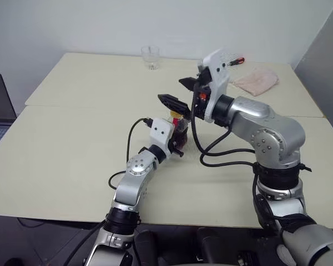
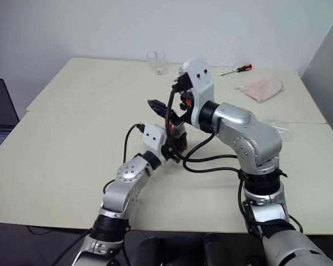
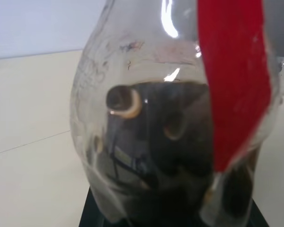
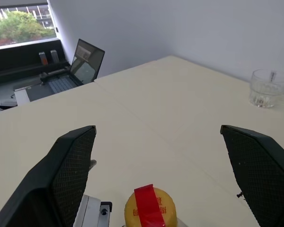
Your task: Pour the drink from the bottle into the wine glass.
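Looking down from the head, we see our left gripper (image 1: 177, 145) clamped on the bottle (image 1: 180, 133) mid-table, our right gripper (image 1: 180, 92) spread wide above its cap (image 1: 177, 114). At the left wrist, the drink (image 3: 170, 156) fills the lower body. At the right wrist, both fingers (image 4: 68, 163) flank the cap: we should lower, centre, then close squarely before twisting.
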Robot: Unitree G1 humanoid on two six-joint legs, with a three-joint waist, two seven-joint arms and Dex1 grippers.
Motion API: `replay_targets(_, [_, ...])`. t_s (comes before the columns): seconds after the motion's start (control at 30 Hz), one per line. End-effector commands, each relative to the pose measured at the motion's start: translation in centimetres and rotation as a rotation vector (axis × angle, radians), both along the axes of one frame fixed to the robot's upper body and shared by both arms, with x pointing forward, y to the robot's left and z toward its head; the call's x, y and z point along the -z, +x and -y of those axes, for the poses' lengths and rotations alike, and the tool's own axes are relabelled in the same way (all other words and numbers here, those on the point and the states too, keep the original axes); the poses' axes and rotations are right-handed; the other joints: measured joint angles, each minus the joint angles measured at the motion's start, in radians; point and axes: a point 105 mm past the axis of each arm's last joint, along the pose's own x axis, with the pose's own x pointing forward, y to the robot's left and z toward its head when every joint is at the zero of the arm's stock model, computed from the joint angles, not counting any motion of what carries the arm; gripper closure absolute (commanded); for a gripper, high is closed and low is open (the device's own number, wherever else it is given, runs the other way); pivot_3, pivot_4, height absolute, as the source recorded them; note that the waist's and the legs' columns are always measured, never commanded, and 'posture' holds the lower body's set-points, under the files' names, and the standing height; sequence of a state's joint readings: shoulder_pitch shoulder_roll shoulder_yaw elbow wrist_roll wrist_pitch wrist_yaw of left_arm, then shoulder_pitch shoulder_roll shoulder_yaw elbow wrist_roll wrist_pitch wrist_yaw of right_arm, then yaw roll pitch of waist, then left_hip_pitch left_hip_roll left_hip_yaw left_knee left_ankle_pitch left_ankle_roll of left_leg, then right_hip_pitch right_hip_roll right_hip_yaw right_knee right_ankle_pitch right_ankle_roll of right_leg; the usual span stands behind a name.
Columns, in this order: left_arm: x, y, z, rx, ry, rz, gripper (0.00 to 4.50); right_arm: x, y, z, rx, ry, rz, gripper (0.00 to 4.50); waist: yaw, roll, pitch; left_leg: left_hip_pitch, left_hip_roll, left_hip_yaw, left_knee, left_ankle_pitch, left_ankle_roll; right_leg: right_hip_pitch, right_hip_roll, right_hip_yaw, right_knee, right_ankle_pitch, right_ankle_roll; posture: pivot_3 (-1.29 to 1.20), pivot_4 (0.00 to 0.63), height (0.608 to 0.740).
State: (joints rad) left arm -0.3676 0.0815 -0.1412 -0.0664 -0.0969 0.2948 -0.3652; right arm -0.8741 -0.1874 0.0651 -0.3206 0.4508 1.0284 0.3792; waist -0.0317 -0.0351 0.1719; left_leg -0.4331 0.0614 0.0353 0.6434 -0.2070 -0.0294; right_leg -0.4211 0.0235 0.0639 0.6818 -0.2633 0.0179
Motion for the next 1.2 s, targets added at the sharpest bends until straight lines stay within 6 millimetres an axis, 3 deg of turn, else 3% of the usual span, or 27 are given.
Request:
replay_targets(0.03, [-2.0,-0.1,0.5,0.018,-0.028,0.075,3.57,-0.2,-0.3,-0.5,0.025,-0.008,0.027,0.00,0.000,0.000,0.000,0.000,0.000,0.000,0.000,0.000,0.000,0.000,0.000,0.000,0.000,0.000,0.000,0.00,0.150,0.740])
replay_targets(0.53, [-2.0,-0.3,0.4,0.014,-0.013,0.084,3.58,1.8,1.9,-1.3,0.130,0.013,-0.023,0.00,-0.001,0.000,0.000,0.000,0.000,0.001,0.000,0.000,0.000,0.000,0.000,0.000,0.000,0.000,0.000,0.00,0.150,0.740])
replay_targets(1.2, [-2.1,-0.3,0.4,0.012,-0.011,0.088,3.58,1.9,3.9,0.1,0.209,0.037,-0.024,0.00,-0.001,0.000,0.000,0.000,0.000,0.002,0.000,0.000,0.000,0.000,0.000,-0.001,0.000,0.000,0.000,0.00,0.150,0.740])
